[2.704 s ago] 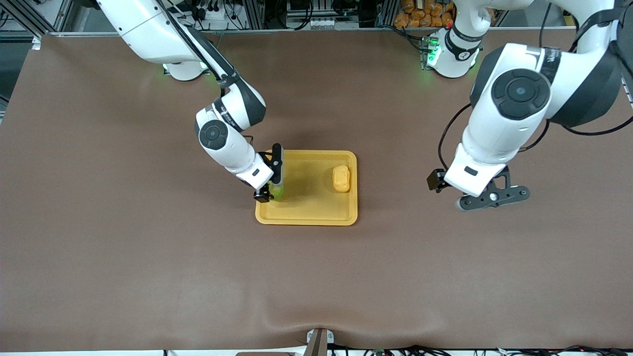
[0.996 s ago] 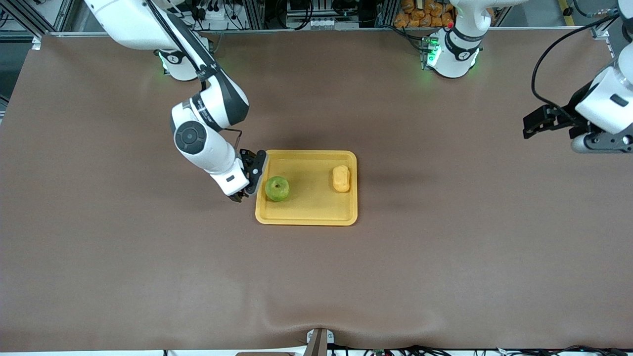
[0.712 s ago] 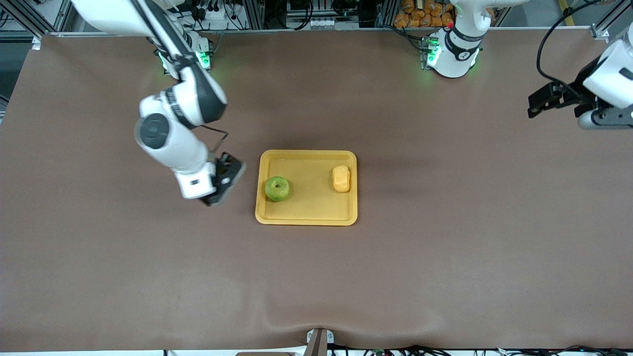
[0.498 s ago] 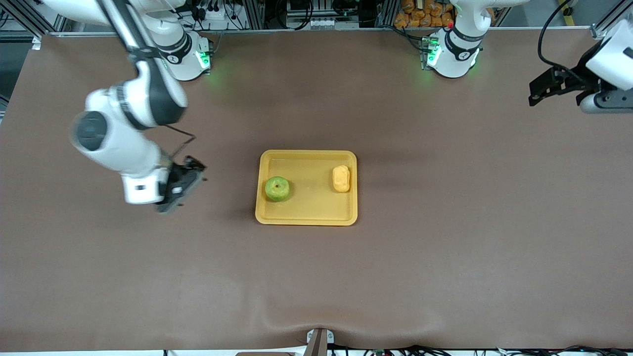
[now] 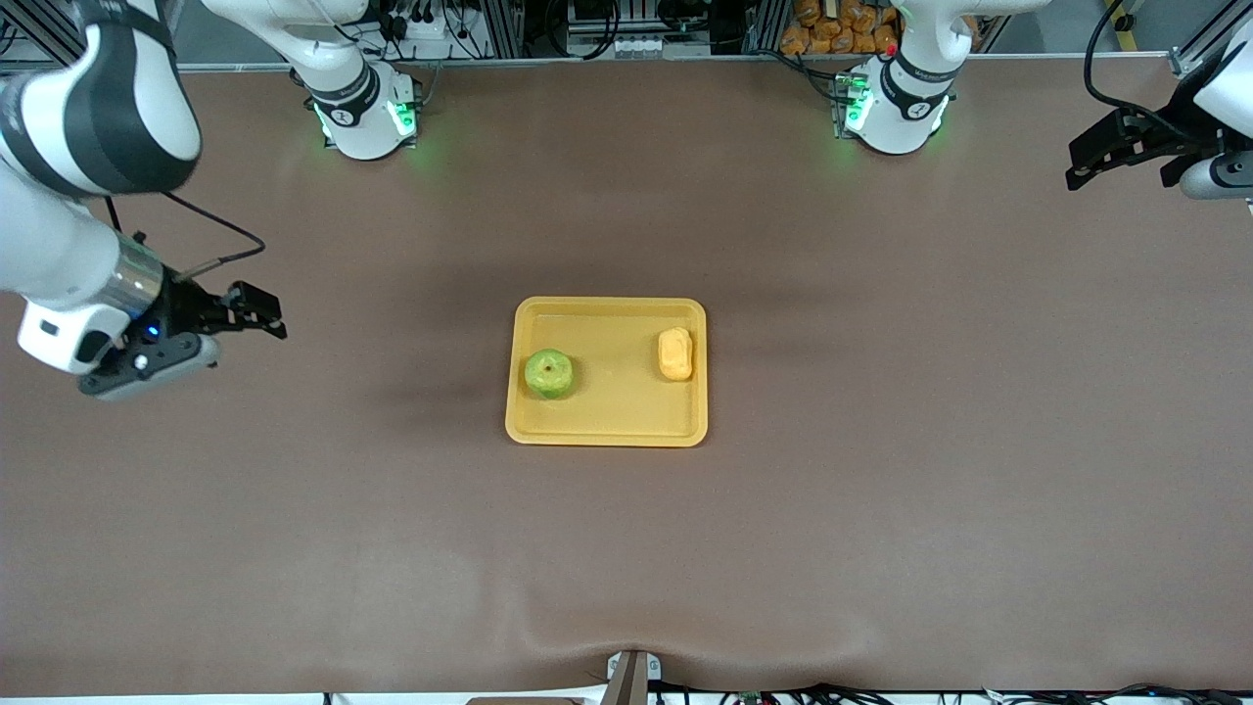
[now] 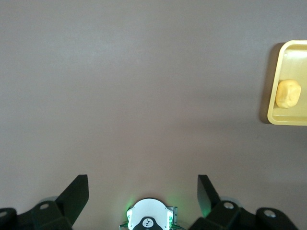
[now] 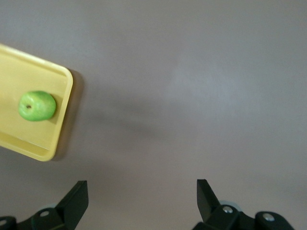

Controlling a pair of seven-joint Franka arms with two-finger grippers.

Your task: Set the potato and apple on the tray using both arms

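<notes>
The yellow-orange tray (image 5: pixel 617 406) lies mid-table. On it the green apple (image 5: pixel 549 373) rests toward the right arm's end and the potato (image 5: pixel 675 353) toward the left arm's end. My right gripper (image 5: pixel 147 364) hovers open and empty over bare table at its own end, well away from the tray. My left gripper (image 5: pixel 1214 178) hangs open and empty over the back corner at its end. The right wrist view shows open fingers (image 7: pixel 76 197), the apple (image 7: pixel 37 105) and the tray (image 7: pixel 19 76). The left wrist view shows open fingers (image 6: pixel 207 191), the potato (image 6: pixel 288 93) and the tray (image 6: pixel 293 116).
The brown table cover (image 5: pixel 626 548) has a wrinkle near its front edge (image 5: pixel 587 641). Both arm bases glow green at the back, the right arm's base (image 5: pixel 362 113) and the left arm's base (image 5: pixel 893 103). Cables and racks line the back edge.
My right gripper has swung away from the tray to its own end of the table, leaving the apple on the tray. My left gripper has moved well away to the back corner.
</notes>
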